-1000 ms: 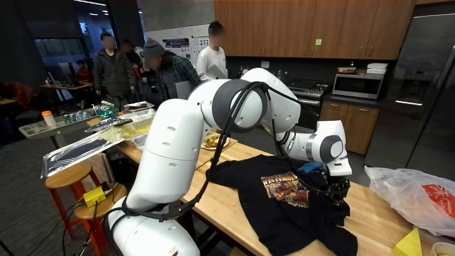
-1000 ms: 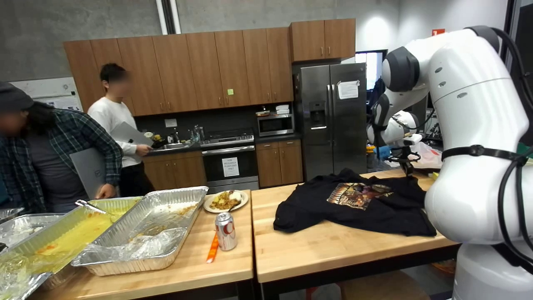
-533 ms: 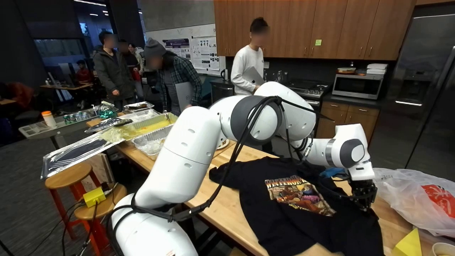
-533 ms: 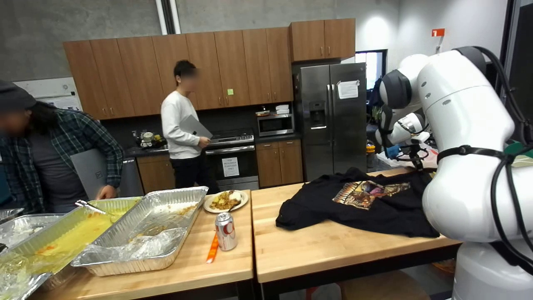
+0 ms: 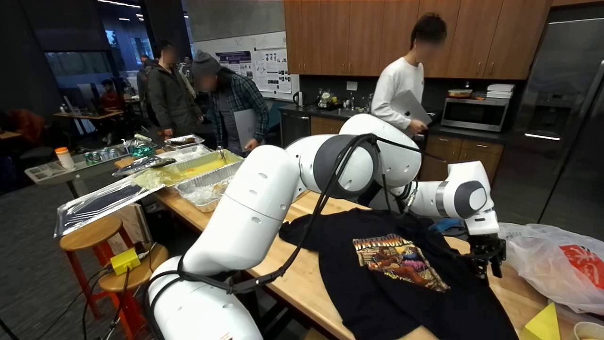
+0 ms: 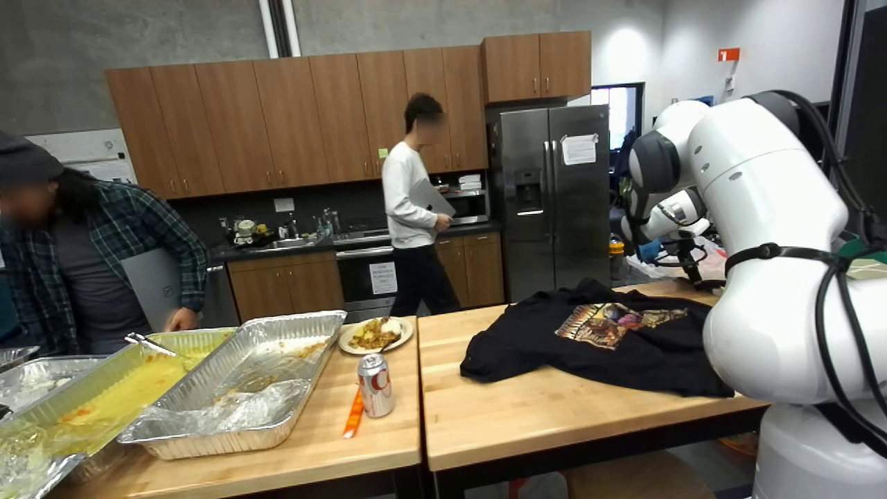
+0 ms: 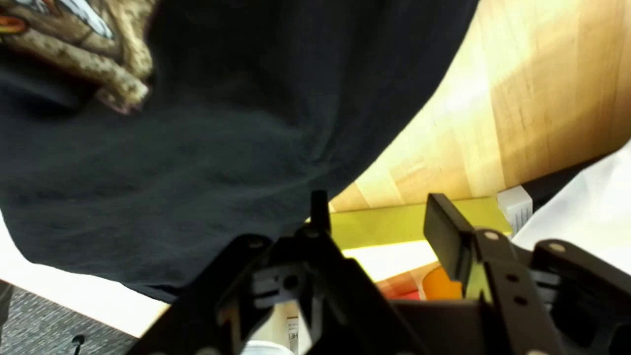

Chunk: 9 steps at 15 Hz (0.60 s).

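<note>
A black T-shirt (image 5: 339,278) with a colourful print lies spread over the wooden table, seen in both exterior views and filling much of the wrist view (image 7: 207,172). My gripper (image 5: 488,270) is low over the shirt's edge nearest the plastic bag. In the wrist view the gripper (image 7: 379,214) stands open, its two fingers well apart and no cloth pinched between them. The left finger overlaps the shirt's border in that picture; whether it touches the cloth I cannot tell. Beyond the gap between the fingers shows a yellow object (image 7: 374,229).
A white plastic bag (image 5: 552,264) lies beside the gripper, with a yellow wedge (image 5: 542,323) and a cup (image 5: 589,331) near it. Foil trays (image 6: 229,395), a plate of food (image 6: 376,335) and a can (image 6: 375,385) occupy the adjoining table. A person in white (image 6: 409,194) walks behind.
The gripper has travelled towards the plastic bag, drawing the shirt's edge along and flattening it out. Its jaws have since opened and let the cloth go. The person in white has walked rightward.
</note>
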{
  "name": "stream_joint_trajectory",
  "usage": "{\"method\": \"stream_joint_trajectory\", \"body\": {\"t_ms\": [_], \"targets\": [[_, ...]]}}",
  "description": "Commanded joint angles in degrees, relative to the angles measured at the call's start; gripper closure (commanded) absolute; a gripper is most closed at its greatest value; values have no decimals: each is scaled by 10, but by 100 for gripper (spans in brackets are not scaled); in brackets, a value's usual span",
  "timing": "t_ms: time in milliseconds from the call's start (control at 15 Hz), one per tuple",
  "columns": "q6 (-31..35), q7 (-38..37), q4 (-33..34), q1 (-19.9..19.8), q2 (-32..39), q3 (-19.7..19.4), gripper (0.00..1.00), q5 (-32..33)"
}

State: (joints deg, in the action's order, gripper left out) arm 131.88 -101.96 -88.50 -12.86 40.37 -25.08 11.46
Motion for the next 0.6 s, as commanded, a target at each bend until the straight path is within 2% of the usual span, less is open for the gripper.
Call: {"method": "stream_joint_trajectory", "body": {"t_ms": [0,133,200,400,533], "targets": [[-24,-8,-16,19,-9,5,16,4],[-25,-18,-22,28,-8,-1,2,10],[-22,-3,-7,19,1,8,22,4],[-23,-7,-11,21,1,7,3,6],[-23,-8,-12,21,1,6,2,6]]}}
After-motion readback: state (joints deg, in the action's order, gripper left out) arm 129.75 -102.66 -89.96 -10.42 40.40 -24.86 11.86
